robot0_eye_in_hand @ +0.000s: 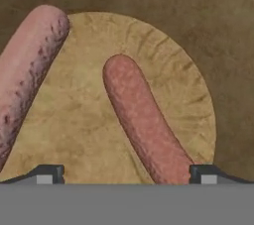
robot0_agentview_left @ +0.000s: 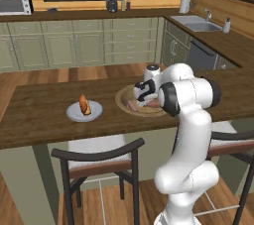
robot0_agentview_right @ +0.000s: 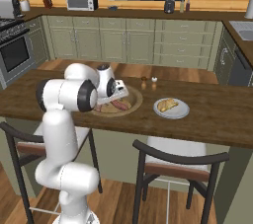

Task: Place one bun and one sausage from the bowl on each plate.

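My gripper (robot0_eye_in_hand: 126,174) is open, low inside the wooden bowl (robot0_agentview_left: 123,101) (robot0_agentview_right: 136,103). Two pinkish-red sausages lie on the bowl's floor. One sausage (robot0_eye_in_hand: 144,122) runs down between my fingertips, close to the right fingertip (robot0_eye_in_hand: 203,173). The other sausage (robot0_eye_in_hand: 27,70) lies off to the left, outside the fingers. A pale plate (robot0_agentview_left: 74,115) left of the bowl carries the orange-brown bun (robot0_agentview_left: 84,105). In the right base view a second plate (robot0_agentview_right: 180,112) right of the bowl holds the yellowish-tan bun (robot0_agentview_right: 167,104). My arm hides the other plate in each base view.
The bowl and plates sit on a long dark wooden counter (robot0_agentview_left: 44,120). Two dark chairs (robot0_agentview_left: 99,159) (robot0_agentview_right: 178,164) stand tucked under its near edge. Small salt and pepper shakers (robot0_agentview_right: 149,81) stand behind the bowl.
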Controlling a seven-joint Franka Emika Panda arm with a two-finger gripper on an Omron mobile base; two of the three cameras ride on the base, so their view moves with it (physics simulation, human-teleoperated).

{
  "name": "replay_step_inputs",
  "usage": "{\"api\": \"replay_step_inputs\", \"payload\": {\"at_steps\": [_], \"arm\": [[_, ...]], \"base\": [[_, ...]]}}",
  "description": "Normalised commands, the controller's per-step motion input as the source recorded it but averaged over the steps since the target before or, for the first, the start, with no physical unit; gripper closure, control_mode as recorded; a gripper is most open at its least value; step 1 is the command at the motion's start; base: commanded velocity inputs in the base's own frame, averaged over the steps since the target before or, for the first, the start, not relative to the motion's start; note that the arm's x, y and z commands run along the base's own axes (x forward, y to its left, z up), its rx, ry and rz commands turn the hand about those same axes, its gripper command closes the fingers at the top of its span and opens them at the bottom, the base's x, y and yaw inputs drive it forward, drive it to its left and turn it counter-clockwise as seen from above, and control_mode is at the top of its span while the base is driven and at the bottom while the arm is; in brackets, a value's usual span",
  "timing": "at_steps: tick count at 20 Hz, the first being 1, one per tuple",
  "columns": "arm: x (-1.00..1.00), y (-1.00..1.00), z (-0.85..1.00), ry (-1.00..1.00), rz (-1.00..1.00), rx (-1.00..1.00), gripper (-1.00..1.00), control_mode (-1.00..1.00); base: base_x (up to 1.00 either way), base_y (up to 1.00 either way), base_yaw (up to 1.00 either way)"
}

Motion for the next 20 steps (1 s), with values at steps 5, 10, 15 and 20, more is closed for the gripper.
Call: {"api": "replay_step_inputs", "payload": {"at_steps": [5, 10, 15, 20], "arm": [[0.47, -0.07, -0.31, 0.01, -0.06, -0.02, -1.0, -1.0], [0.33, 0.0, -0.27, 0.0, 0.0, 0.0, -1.0, -1.0], [0.0, -0.06, -0.43, 0.04, 0.0, -0.02, 1.0, -1.0], [0.01, 0.0, -0.26, 0.0, 0.0, 0.0, 1.0, -1.0]], "base": [[0.0, 0.0, 0.0], [0.0, 0.0, 0.0], [0.0, 0.0, 0.0], [0.0, 0.0, 0.0]]}}
